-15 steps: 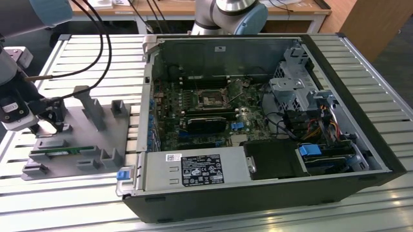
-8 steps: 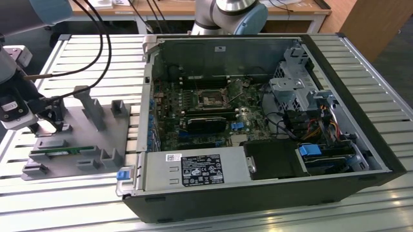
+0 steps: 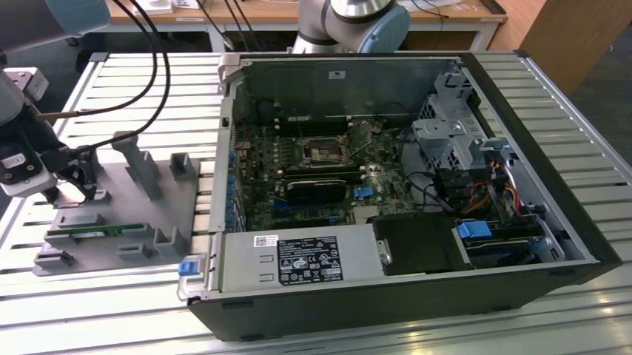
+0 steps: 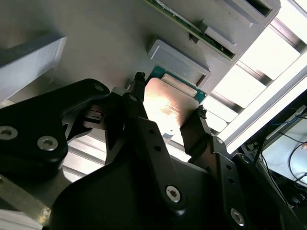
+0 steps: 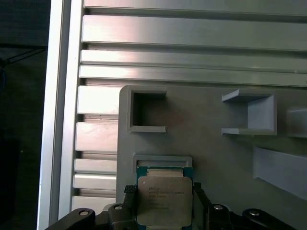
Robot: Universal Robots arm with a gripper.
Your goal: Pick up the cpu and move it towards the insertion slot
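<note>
Jaws are clamped on two opposite edges of the cpu (image 5: 164,203), with a fingertip (image 5: 130,191) against each side and no gap to be seen in both wrist views. In the exterior view the gripper (image 3: 74,185) stands low over the grey fixture (image 3: 148,214) at that view's left. It is well apart from the insertion slot (image 3: 324,151), which sits on the board inside the open computer case (image 3: 395,314).

Step in hand, by judgement: the grasp is made and the carry is not yet begun. The cpu sits in its pocket on the fixture or barely above it (whether it has cleared the pocket floor cannot be told).

The next move calls for a straight, level lift clear of the raised pocket rim (image 5: 163,157). It also needs height enough to pass over the case wall.

Orientation: the cpu lies flat, silvery lid up, with the green edge showing toward the pocket rim. It is close to square, so no long axis is marked. Its lines of print run parallel to the line between the fingertips.
</note>
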